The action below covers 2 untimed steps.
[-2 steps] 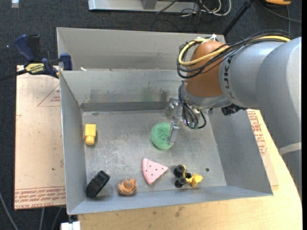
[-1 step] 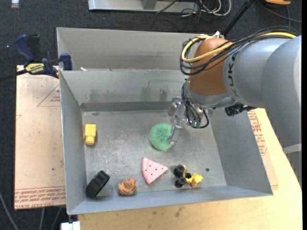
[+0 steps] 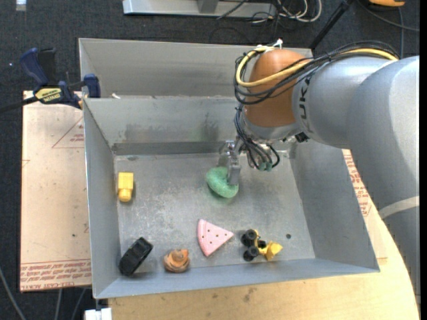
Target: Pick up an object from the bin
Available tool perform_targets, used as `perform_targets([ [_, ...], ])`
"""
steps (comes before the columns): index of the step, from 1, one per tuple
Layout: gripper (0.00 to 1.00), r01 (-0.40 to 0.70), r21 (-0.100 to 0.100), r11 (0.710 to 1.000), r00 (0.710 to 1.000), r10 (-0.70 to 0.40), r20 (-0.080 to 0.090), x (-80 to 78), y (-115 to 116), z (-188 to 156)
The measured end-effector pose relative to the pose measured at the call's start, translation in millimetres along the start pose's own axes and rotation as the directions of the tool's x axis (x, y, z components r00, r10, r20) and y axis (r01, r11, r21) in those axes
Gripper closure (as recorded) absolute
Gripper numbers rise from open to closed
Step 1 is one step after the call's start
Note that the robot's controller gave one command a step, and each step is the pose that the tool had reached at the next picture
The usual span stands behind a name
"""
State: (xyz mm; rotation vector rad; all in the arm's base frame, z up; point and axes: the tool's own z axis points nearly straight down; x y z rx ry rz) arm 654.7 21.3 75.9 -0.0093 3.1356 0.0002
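Six loose things lie in the grey metal bin (image 3: 100,199), one of each kind: one green lump (image 3: 220,185) mid-floor, one yellow block (image 3: 125,186) near the left wall, and along the front edge one black piece (image 3: 135,256), one brown round piece (image 3: 177,261), one pink dotted wedge (image 3: 213,237) and one black-and-yellow toy (image 3: 259,246).

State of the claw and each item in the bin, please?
claw: low at the green lump.
green lump: centre, under the claw.
yellow block: left side, alone.
pink wedge: flat, dotted face up.
black piece: front-left corner.
brown knob: beside the black piece.
black-and-yellow toy: front, right of pink wedge.
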Motion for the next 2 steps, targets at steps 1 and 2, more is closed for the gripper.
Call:
perform_targets([
  [1, 1.00, 0.000, 0.000, 1.000, 1.000, 0.000, 0.000, 0.0, 0.1, 0.0],
  [2, 1.00, 0.071, 0.000, 0.997, 0.997, -0.071, 0.007, 19.6, -4.1, -197.3],
])
